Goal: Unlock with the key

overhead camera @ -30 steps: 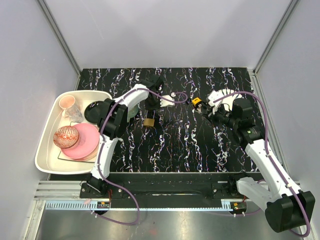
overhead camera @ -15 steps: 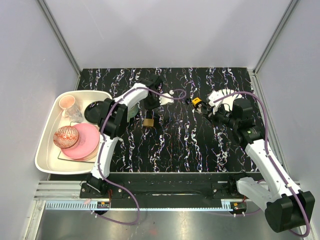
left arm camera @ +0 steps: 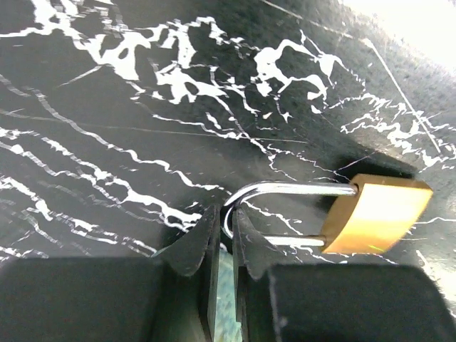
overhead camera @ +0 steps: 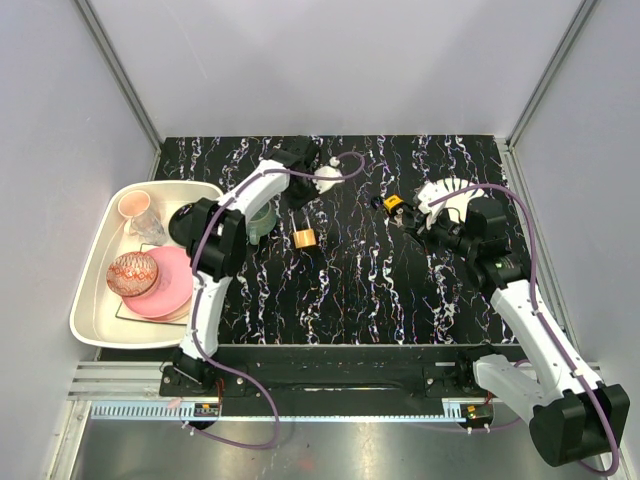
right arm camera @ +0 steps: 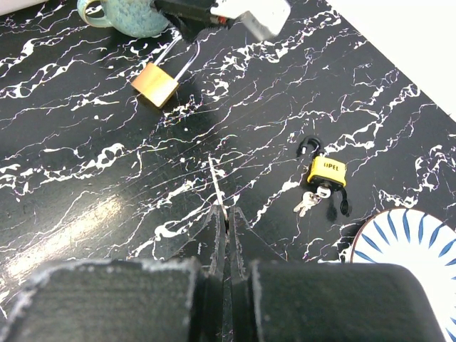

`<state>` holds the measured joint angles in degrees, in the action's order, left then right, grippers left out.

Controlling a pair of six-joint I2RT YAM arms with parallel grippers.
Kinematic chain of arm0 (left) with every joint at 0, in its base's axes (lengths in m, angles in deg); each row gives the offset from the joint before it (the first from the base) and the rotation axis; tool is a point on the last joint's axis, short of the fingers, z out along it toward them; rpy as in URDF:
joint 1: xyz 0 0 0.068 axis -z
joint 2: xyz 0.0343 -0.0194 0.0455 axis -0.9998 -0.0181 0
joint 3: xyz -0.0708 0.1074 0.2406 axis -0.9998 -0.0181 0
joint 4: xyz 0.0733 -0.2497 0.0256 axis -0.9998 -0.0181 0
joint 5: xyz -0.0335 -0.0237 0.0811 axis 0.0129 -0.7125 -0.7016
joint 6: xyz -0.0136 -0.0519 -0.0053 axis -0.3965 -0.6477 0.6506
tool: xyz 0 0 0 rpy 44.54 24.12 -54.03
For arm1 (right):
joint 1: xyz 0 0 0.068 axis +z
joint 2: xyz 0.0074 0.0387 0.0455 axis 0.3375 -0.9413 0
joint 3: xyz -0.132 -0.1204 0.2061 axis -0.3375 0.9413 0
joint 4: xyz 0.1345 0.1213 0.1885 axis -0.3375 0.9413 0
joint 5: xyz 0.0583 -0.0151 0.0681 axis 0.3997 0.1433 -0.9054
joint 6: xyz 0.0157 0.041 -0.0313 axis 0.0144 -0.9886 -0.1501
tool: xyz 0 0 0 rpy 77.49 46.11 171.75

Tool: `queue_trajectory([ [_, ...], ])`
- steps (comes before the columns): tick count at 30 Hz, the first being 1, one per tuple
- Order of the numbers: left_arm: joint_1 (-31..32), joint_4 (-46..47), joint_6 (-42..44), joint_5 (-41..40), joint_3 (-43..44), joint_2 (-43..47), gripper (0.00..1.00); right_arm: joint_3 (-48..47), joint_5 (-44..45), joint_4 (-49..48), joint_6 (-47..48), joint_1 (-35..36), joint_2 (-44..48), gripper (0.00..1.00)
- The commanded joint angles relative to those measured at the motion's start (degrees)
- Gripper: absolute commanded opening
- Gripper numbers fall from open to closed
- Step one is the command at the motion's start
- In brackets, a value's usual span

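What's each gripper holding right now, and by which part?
Left gripper pinches the brass padlock by the bend of its shackle. Right gripper is shut on a thin key, blade sticking out, held end hidden in the grip.

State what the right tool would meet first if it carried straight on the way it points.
Probably the brass padlock held by the left tool; only bare tabletop lies ahead of the key, though depth is unclear.

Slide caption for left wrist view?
Left gripper shut on the shackle of a brass padlock, black marbled table behind.
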<state>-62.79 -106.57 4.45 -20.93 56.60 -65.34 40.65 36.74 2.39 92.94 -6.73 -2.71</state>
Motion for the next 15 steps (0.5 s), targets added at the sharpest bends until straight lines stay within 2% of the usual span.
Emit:
queue_trajectory([
  [1,-0.25,4.23,-7.02,-2.90,0.95,6.94,0.00,0.10,-1.19,-2.10,-0.73,-0.51,1.57,0.00],
  [15,0.02,8.27,-15.29,-7.29,-5.82,14.84,0.00,0.19,-1.90,-2.19,-0.99,-1.30,1.66,0.00],
])
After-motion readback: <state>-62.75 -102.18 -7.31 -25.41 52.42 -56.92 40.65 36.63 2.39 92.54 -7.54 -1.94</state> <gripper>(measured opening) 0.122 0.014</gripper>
